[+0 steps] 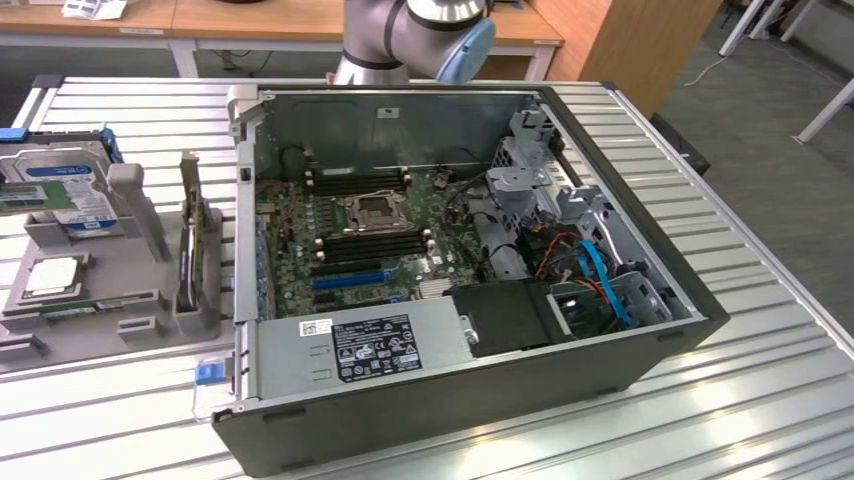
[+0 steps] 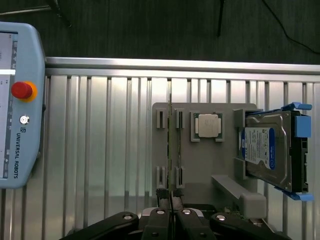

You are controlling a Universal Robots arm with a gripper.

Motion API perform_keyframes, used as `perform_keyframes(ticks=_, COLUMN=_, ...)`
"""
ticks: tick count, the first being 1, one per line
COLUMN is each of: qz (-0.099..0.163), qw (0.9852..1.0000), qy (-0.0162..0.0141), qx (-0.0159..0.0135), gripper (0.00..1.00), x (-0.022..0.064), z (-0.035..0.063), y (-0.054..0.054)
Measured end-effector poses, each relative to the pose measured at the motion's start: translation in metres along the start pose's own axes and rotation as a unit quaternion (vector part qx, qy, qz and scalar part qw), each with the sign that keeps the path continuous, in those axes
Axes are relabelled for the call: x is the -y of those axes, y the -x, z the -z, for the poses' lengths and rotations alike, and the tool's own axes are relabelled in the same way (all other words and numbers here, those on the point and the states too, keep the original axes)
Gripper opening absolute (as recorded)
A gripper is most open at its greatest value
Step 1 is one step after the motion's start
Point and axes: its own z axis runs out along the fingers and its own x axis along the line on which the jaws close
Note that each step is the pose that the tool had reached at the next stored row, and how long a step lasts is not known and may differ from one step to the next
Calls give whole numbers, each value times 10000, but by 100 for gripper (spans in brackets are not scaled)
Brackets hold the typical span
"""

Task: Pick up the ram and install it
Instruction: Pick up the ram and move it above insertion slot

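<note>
The ram [image 2: 172,145] stands on its edge in the slots of a grey holder [image 2: 200,165] and shows as a thin green-dark line from above. In the exterior view the same ram [image 1: 195,240] stands upright in the holder at that view's left, beside the open computer case [image 1: 467,400]. Another green stick [image 1: 34,195] hangs in my gripper, in front of the hard drive in the exterior view. My gripper [image 2: 170,199] hangs well above the holder with its black fingers [image 2: 162,195] closed on that thin stick; in the wrist picture its tips line up with one end of the ram.
The holder also carries a square silver processor [image 2: 208,125] and a hard drive [image 2: 267,150] with a blue-and-white label. A teach pendant [image 2: 20,105] lies on the ribbed metal table [image 2: 110,140]. The motherboard [image 1: 367,225] lies exposed inside the case. The arm [image 1: 414,30] rises behind it.
</note>
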Motion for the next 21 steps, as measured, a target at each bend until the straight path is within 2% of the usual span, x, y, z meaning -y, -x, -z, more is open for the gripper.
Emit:
perform_keyframes(ticks=8, qz=0, qw=10000, qy=0, qx=0, gripper=11, x=33, z=2, y=0)
perform_keyframes(ticks=21, qz=0, qw=10000, qy=0, qx=0, gripper=11, x=212, z=8, y=1)
